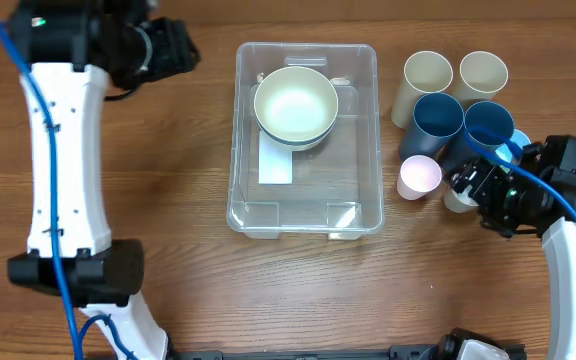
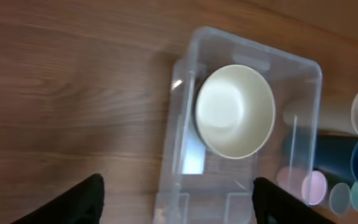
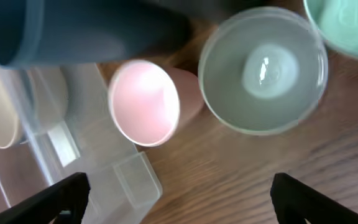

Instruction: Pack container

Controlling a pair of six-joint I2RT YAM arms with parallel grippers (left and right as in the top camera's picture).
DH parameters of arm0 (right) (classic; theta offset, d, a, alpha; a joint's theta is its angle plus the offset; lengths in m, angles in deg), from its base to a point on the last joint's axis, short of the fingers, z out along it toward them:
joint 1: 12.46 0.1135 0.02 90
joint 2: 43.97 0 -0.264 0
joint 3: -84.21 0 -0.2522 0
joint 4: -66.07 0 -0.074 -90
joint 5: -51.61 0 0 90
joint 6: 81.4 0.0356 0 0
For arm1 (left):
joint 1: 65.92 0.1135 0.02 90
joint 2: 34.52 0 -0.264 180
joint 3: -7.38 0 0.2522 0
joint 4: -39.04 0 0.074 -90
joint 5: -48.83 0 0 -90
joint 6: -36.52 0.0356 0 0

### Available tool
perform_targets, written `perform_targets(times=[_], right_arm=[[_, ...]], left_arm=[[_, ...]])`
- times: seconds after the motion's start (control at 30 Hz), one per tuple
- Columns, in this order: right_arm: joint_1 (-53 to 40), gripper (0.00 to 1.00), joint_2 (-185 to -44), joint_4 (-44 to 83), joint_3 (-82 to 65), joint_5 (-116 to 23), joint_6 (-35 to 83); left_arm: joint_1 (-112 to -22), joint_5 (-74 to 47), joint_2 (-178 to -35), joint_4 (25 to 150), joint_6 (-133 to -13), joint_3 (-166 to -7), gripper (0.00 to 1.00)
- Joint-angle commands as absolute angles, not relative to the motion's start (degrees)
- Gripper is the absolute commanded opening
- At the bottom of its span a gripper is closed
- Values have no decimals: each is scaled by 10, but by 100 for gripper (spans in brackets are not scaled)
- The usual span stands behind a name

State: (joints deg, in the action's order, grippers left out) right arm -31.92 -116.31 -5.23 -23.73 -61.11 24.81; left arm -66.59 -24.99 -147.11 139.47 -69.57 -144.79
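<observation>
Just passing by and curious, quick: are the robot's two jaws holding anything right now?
Left gripper: jaws open, holding nothing.
Right gripper: jaws open, holding nothing.

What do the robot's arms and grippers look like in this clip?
Both match: the left arm and right arm have white shells, black joints and black wrist housings, with a blue cable running along each. The gripper fingers are black.

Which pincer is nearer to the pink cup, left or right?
Right. The right pincer is close beside the pink cup; the left pincer is far off, beyond the container.
</observation>
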Motion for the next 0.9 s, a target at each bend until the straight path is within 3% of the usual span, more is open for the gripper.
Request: perform_targets(times=[0.0,0.2,0.37,0.87], right_arm=[[-312,93,-1161,-85,-116,-604,227],[-272,93,-1164,-113,33,-571,218],[-236,93,-1203,-110,84,-575,194],[-142,93,-1506,-135,320,-535,94]], left_arm=[[-633,-291,-1469,1450,-662,-1453,100],[-623,-396,-1469,1496,-657,-1452,100],[-623,-404,-1469,1496,-657,-1452,100],[-623,-403,-1469,1496,-657,-1452,100]])
